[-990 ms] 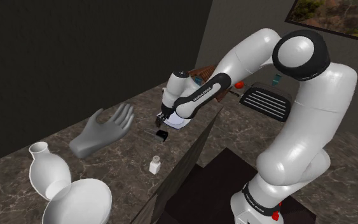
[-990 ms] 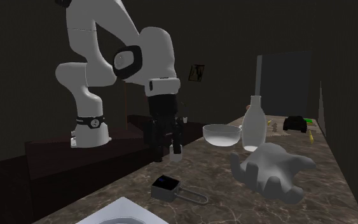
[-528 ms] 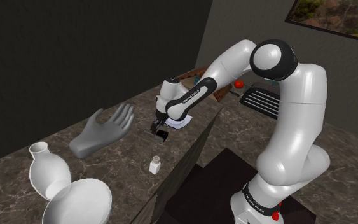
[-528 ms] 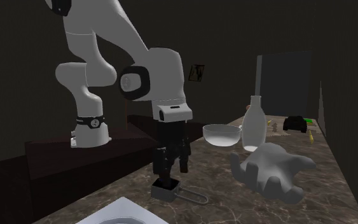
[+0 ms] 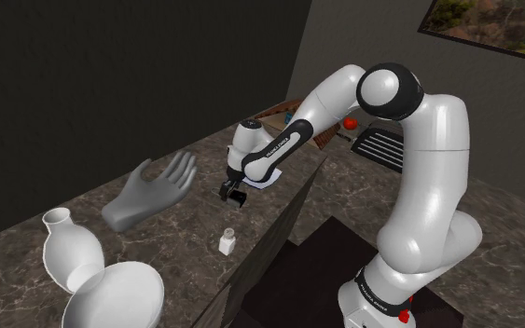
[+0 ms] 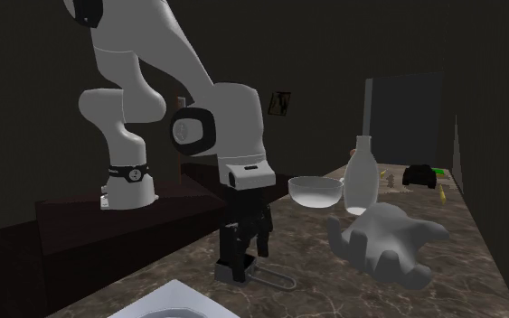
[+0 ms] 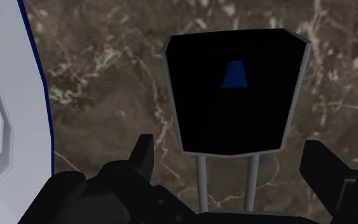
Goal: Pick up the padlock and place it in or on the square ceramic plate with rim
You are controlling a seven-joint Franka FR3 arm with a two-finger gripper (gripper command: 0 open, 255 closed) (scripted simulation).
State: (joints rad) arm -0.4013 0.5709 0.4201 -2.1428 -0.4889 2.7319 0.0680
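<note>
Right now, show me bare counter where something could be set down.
Bare counter lies between the grey hand model and the small white bottle. Crowded where the pincer hangs over the padlock beside the white plate.

A home: marble counter (image 5: 187, 224), vase (image 5: 64, 250), bowl (image 5: 116, 296), framed picture (image 5: 493, 23).

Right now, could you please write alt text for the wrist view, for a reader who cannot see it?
A black padlock with a blue mark lies on a brown marbled counter, its grey shackle pointing toward the open hand, whose black fingers stand either side without touching it. A white plate with a blue edge lies beside the padlock.
</note>
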